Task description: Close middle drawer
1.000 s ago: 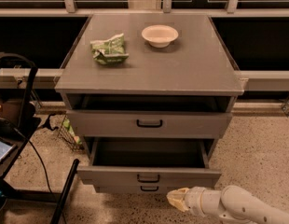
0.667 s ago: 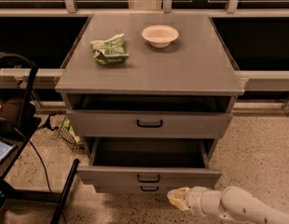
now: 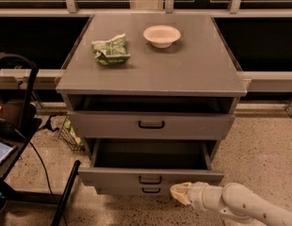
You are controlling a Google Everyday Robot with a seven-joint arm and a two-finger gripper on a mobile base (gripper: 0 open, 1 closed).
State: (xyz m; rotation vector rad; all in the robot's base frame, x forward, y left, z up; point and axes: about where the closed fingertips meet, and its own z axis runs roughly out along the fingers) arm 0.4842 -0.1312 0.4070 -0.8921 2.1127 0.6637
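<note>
Camera view: the wide grey flat-fronted middle drawer (image 3: pixel 113 177) of a grey table (image 3: pixel 183 69) stands pulled far out. A cream pincer (image 3: pixel 181 193) sits near its front's right end, likely placed for pushing it shut; the pincer is closed.

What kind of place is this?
Likely an office or lab: grey three-drawer cabinet by dark windows, speckled terrazzo floor, black cables at left. The gripper sits low, just in front of the open grey middle drawer.

No readable text; green packet (image 3: pixel 111 49) print illegible. Tool (image 3: pixel 175 192) low right, near middle drawer (image 3: pixel 150 177) front.
</note>
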